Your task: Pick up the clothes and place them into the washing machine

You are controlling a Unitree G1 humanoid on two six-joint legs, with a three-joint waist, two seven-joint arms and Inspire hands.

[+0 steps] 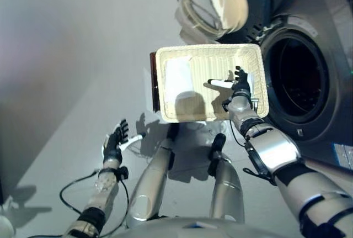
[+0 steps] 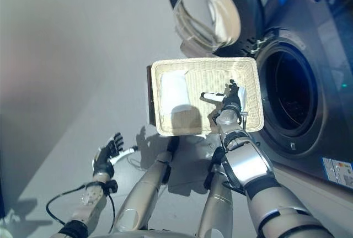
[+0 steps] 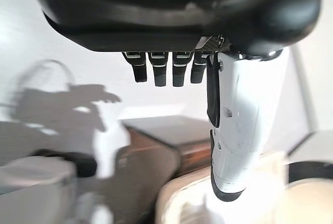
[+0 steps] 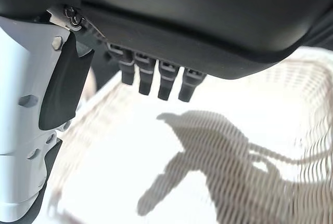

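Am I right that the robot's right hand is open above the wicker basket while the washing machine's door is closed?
Not quite: the washing machine has its door swung open, and the dark drum shows in both eye views. The rest holds: the right hand is open above the wicker basket, as the right wrist view confirms.

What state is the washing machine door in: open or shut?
Open. The round glass door is swung away from the washing machine, leaving its dark drum opening uncovered.
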